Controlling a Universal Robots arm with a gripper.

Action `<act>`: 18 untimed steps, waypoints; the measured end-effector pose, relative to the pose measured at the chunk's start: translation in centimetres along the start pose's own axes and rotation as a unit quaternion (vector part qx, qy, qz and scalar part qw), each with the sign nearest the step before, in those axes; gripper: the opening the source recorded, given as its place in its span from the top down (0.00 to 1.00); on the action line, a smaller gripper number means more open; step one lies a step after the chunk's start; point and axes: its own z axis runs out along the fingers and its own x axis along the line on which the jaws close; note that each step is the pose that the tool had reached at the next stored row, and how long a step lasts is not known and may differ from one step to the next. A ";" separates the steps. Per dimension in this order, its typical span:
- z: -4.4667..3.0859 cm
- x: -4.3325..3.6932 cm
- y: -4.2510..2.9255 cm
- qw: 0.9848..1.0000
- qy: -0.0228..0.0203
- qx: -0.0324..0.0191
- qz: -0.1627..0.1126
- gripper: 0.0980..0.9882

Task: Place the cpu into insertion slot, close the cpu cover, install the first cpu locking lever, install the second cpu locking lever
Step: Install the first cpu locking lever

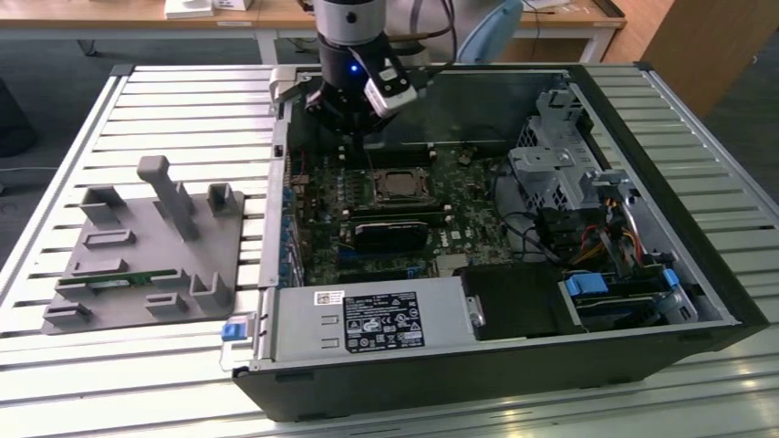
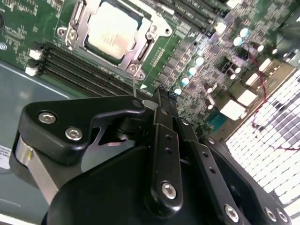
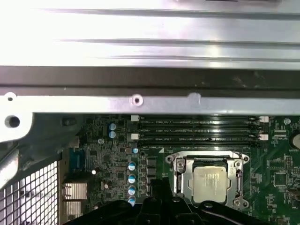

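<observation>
The cpu [image 2: 112, 30] lies flat in the insertion slot [image 1: 411, 188] on the green board, its silver top showing through the window of the cpu cover [image 2: 142, 47], which lies down over it. In the first wrist view the cpu [image 3: 209, 180] and cover frame [image 3: 179, 169] sit just beyond the black fingers. My gripper [image 2: 158, 93] is shut with nothing seen between its fingers, hovering beside the slot's corner. A thin metal lever rod [image 2: 134, 84] rises from that corner close to the fingertips; contact cannot be told. In the exterior view the gripper [image 1: 363, 139] hangs inside the open case behind the cpu [image 1: 392, 185].
Long black memory slots [image 3: 197, 131] run between the socket and the case's metal wall [image 3: 140, 101]. A silver power supply [image 1: 365, 321], drive cage [image 1: 554, 169] and cables fill the case. A grey fixture block [image 1: 146, 246] stands on the slatted table at the exterior view's left.
</observation>
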 end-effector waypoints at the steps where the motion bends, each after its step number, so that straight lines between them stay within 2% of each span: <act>1: 0.05 0.01 0.20 1.000 0.000 0.000 0.000 0.99; 5: 0.16 0.03 0.95 1.000 0.000 0.000 0.000 0.99; 10: 0.23 -0.03 1.26 1.000 0.000 0.000 0.000 0.99; 14: 0.27 -0.57 1.36 1.000 0.000 0.000 0.000 0.99; 18: 0.33 -1.45 1.41 1.000 0.000 0.000 0.000 0.99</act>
